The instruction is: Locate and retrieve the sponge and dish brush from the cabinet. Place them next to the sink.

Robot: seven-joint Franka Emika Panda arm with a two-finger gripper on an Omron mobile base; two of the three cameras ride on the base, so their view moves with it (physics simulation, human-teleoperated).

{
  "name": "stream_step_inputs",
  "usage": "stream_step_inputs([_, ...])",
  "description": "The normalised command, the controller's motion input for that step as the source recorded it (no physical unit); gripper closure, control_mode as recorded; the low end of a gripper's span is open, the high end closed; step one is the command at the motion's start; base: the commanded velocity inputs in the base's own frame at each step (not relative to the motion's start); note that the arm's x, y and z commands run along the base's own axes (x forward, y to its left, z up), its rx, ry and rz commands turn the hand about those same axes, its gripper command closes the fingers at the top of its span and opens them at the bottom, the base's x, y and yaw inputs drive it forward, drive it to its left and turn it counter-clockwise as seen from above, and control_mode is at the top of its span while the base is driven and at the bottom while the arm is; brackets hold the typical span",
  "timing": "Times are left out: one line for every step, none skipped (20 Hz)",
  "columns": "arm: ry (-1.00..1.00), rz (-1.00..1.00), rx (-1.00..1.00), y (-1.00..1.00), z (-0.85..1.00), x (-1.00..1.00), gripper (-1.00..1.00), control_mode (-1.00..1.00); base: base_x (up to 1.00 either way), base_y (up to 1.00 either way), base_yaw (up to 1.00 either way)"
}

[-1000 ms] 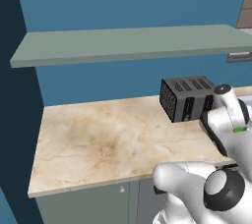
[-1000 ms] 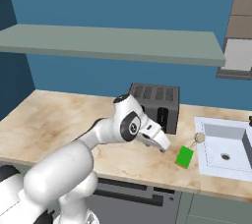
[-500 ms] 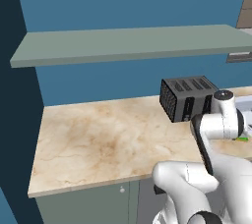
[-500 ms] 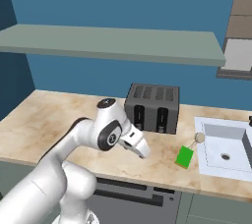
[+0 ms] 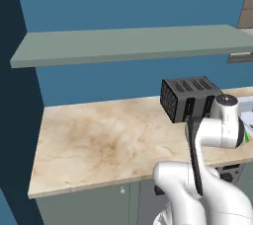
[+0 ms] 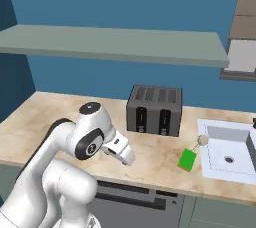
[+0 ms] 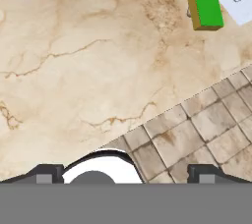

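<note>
fingers [image 7: 123, 176] spread, grasping nothing; sponge [image 6: 187, 159] and dish brush [image 6: 201, 141] beside sink [image 6: 214, 164].

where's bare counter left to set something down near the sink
Widest free patch: the counter left of the toaster, out to the left edge. Crowded: the strip between toaster and sink, where the sponge and dish brush lie.

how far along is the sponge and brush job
Done, it seems: the sponge and the dish brush both lie on the counter by the sink, the brush's head at its rim. The cabinet shelf looks bare. In hand: nothing; the end effector is open, away from both. Nothing obvious is left.
</note>
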Motion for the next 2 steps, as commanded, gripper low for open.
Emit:
stream_step_inputs([0.01,0.10,0.05,0.44,0.26,-0.32,-1.00,-1.00,0.00,0.00,0.00])
stream_step_inputs([0.01,0.10,0.05,0.41,0.21,-0.31,-1.00,-1.00,0.00,0.00,0.00])
